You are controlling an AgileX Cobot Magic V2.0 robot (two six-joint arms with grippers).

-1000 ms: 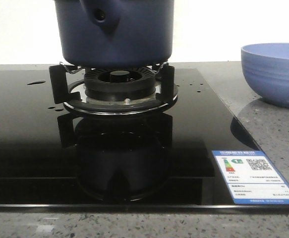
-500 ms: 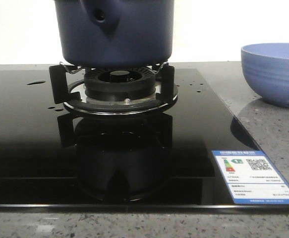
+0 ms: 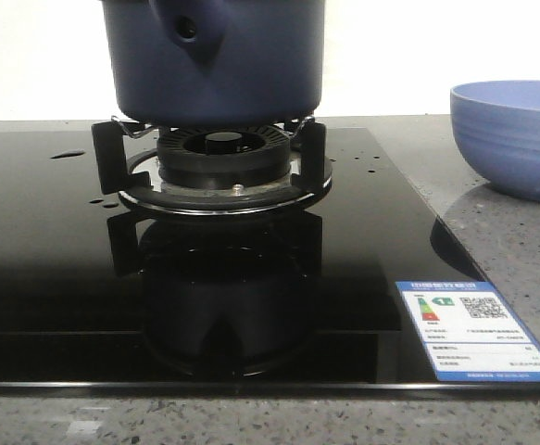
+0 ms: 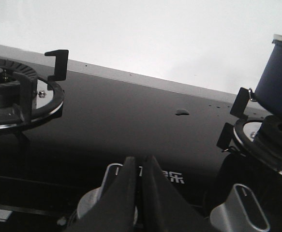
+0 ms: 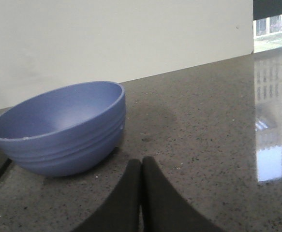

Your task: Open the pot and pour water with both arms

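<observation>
A: Pot (image 3: 214, 60)?
B: On the burner (image 3: 221, 153), handle stub toward camera. Likely heavy with water, smooth, rigid; grip the stub.
A: Tools?
B: Left tool (image 4: 140, 166) and right tool (image 5: 141, 169) both pressed together, empty. Bowl (image 5: 61, 128) on tabletop (image 5: 203, 121).

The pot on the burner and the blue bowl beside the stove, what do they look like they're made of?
The pot looks like matte-coated metal, possibly enamel: dark navy, hardly any shine. The bowl looks like matte plastic or glazed ceramic: even lighter blue, soft sheen, moulded ribs. Neither can be told for sure.
</observation>
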